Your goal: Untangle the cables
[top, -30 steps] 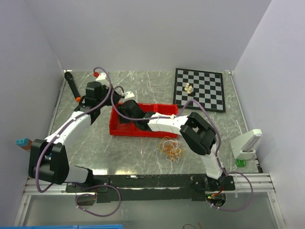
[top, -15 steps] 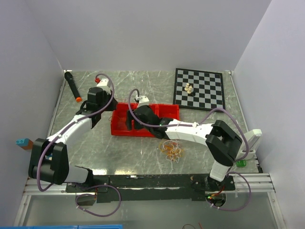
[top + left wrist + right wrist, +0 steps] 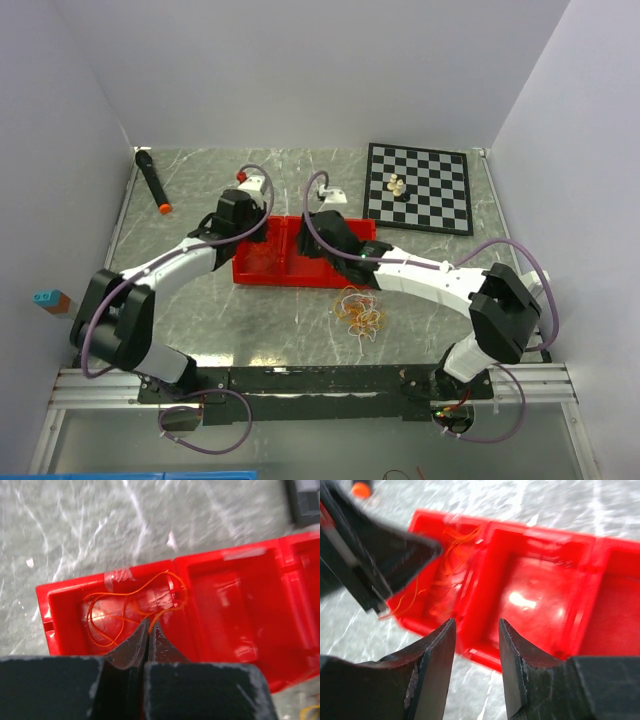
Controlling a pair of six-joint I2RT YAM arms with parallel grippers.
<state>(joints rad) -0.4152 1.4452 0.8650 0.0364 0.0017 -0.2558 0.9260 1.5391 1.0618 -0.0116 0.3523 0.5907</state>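
A red compartment tray (image 3: 262, 270) lies mid-table. An orange cable (image 3: 107, 597) lies looped in its left compartment. My left gripper (image 3: 248, 240) hangs over that compartment. In the left wrist view it (image 3: 149, 624) is shut, with a strand of the orange cable running in between its tips. My right gripper (image 3: 308, 246) is over the tray's middle. In the right wrist view it (image 3: 476, 622) is open and empty above the tray's wall (image 3: 470, 647), and the orange cable (image 3: 455, 545) shows there too. A clump of orange, yellow and white cables (image 3: 360, 312) lies on the table in front of the tray.
A chessboard (image 3: 430, 200) with a few pale pieces (image 3: 397, 185) is at the back right. A black marker with an orange tip (image 3: 152, 180) lies at the back left. A white device (image 3: 518, 298) and a green object (image 3: 505, 341) stand at the right edge.
Both arms swung right. My left gripper moved down and a little sideways, from by the tray's left end to over the tray's left compartment. My right gripper moved from the tray's left end to its middle.
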